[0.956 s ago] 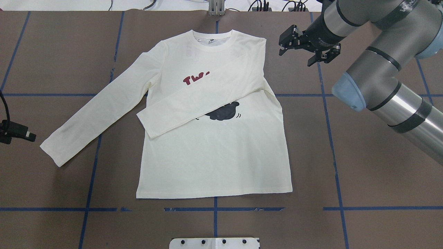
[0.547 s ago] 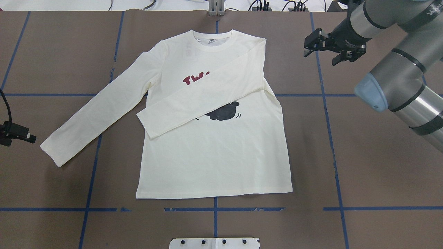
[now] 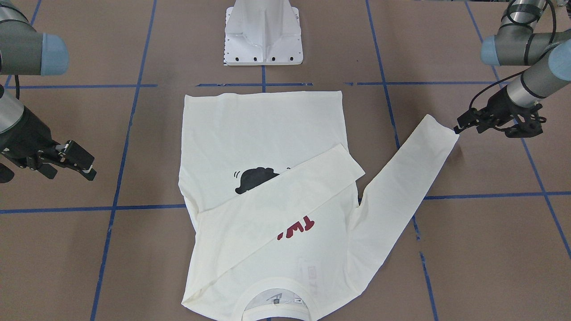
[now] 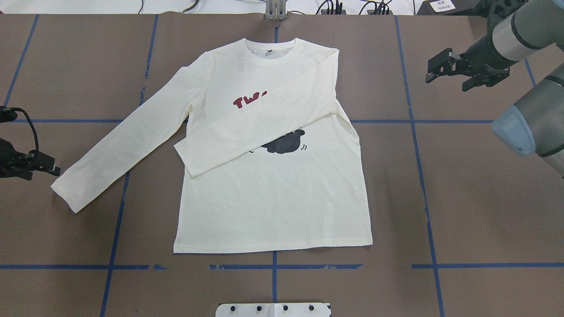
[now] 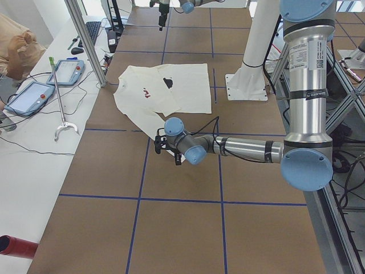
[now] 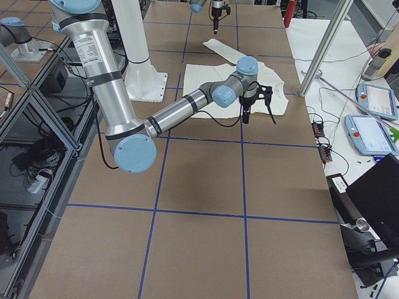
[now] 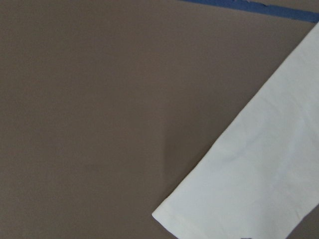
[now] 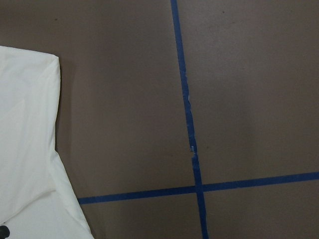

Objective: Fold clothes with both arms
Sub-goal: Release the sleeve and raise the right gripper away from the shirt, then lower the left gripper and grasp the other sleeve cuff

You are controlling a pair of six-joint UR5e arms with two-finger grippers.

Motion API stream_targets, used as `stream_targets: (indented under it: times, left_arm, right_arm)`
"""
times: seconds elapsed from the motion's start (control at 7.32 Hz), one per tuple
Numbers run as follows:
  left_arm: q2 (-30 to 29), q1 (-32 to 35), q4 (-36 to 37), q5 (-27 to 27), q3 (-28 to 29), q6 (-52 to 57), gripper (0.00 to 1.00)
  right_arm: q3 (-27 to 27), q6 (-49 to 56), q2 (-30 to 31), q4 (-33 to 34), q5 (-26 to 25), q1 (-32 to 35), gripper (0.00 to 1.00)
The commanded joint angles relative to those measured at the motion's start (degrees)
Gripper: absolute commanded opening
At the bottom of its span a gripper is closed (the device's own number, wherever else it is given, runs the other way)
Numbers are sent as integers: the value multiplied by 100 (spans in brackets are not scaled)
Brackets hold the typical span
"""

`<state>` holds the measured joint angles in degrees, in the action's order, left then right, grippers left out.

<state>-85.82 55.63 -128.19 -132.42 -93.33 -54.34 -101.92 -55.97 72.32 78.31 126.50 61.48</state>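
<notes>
The cream T-shirt (image 4: 273,198) lies flat on the brown table with its print up and its collar at the far side. One sleeve (image 4: 260,127) is folded across the chest and covers part of the red lettering and the black cat. The other sleeve (image 4: 123,145) lies stretched out to the left, its cuff (image 4: 66,193) near my left gripper (image 4: 52,169). That gripper is open, empty and low just beside the cuff (image 3: 444,133). The left wrist view shows the cuff (image 7: 249,179) at the lower right. My right gripper (image 4: 446,81) is open and empty, well to the right of the shirt's shoulder.
Blue tape lines (image 4: 414,132) cross the table. The white pedestal base (image 3: 263,44) stands just in front of the shirt's hem. Beside the table's far edge is a white bench with tablets (image 5: 71,68) and cables.
My right gripper has drawn away from the shirt's shoulder toward the right, still open. My left gripper has moved a little closer to the outstretched cuff. The shirt has not moved.
</notes>
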Motion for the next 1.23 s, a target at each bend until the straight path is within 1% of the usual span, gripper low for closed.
stream_targets:
  times: [0.0, 0.14, 0.55, 0.68, 0.82, 0.96, 1.09]
  left_arm:
    - [-119, -280, 66, 234, 52, -244, 71]
    - [-128, -411, 197, 443, 52, -244, 71]
    - [-58, -483, 225, 533, 52, -235, 71]
    - [-49, -483, 225, 524, 60, -235, 62]
    - [-49, -492, 225, 524, 95, -244, 47]
    - [-83, -501, 233, 524, 122, -244, 16]
    - [-119, -501, 260, 524, 174, -244, 0]
  right_arm:
    - [-100, 121, 212, 0, -11, 31, 99]
    - [-109, 121, 221, -9, -11, 31, 99]
    - [-100, 121, 212, 0, -11, 22, 99]
    - [-109, 121, 212, -9, -11, 13, 99]
    - [-109, 121, 212, -9, -11, 13, 99]
    - [-109, 121, 203, -9, -2, 13, 99]
    - [-109, 121, 203, -9, -2, 13, 99]
